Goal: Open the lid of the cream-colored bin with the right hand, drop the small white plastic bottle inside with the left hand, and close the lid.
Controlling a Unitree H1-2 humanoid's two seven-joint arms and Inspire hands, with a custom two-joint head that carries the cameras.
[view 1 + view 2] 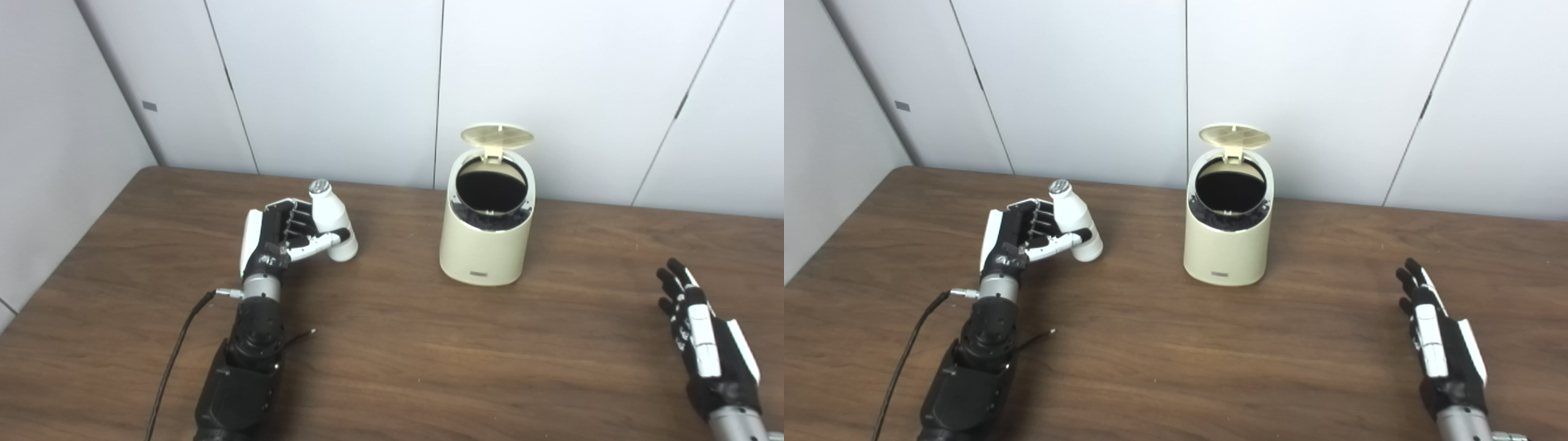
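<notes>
White plastic, with a silvery foil-like cap, the small bottle (331,222) sits in the left hand (278,236), tilted so the cap leans toward eleven o'clock and the base toward five. The fingers (298,218) wrap the back of the body and the thumb (318,241) crosses the front near the base; whether the base touches the table (392,361) or hangs just above it I cannot tell. It looks light and rigid, likely empty or nearly so, with a smooth, rounded wall that could slide or rotate under a loose hold. The mid-body, below the shoulder, seems the best place to grasp; the narrow neck and cap offer little purchase.

At about three o'clock from the bottle, well apart, stands the cream-colored bin (487,236). Its lid (497,136) is already raised, hinged at the twelve o'clock edge and upright, with the dark round mouth (492,188) exposed and slanted toward the robot. The bin also appears light, so a bump might shift it, and the bottle should go in over the front rim without knocking the lid.

Farther out, near four o'clock from the bin, the right hand (704,334) is released, holding nothing, fingers stretched and apart above the wood-grain surface. A dark cable (174,358) trails from the left wrist.
</notes>
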